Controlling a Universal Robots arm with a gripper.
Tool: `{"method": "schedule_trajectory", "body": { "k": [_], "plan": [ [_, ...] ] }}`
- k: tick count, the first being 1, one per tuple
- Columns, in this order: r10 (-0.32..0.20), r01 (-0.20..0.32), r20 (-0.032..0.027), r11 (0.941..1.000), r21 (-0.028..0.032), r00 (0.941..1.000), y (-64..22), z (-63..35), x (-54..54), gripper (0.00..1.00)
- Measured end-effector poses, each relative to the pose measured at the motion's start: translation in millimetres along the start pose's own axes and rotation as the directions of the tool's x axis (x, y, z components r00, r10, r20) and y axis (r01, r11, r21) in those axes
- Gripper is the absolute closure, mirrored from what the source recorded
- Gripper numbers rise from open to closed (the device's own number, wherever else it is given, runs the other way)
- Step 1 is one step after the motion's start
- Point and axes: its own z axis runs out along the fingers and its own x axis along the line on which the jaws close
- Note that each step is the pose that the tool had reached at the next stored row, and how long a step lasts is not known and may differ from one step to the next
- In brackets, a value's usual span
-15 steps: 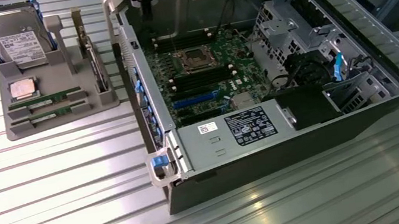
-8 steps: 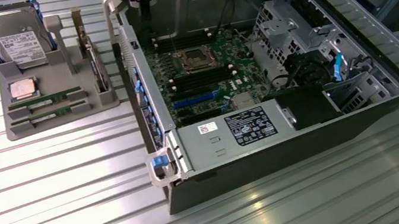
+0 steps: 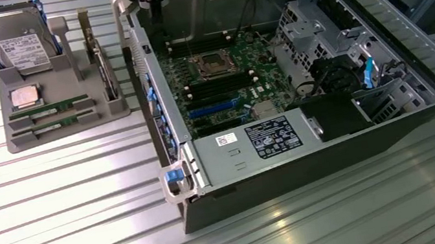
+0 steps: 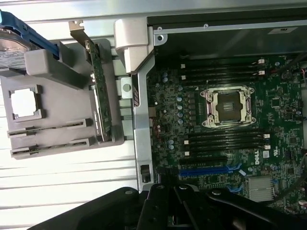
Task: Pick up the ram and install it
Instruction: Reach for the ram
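black claw hung clenched over the grey computer case; thin green ram sticks lay in a grey tray.

Tray and open computer case side by side on the counter.
The tray lies at the exterior view's left, the case just beside it. In the tray: hard drive at the far end, processor mid-tray, two ram sticks nearest, expansion card upright along the case-side edge. Inside the case, the power supply sits nearer than the motherboard.
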Motion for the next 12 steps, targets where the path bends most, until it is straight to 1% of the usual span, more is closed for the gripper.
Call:
{"method": "schedule_trajectory", "body": {
  "k": [12],
  "plan": [
    [0.000, 0.000, 0.0000, 1.0000, -0.0001, 1.0000, -0.3, -0.1, 4.5, 0.89]
  ]
}}
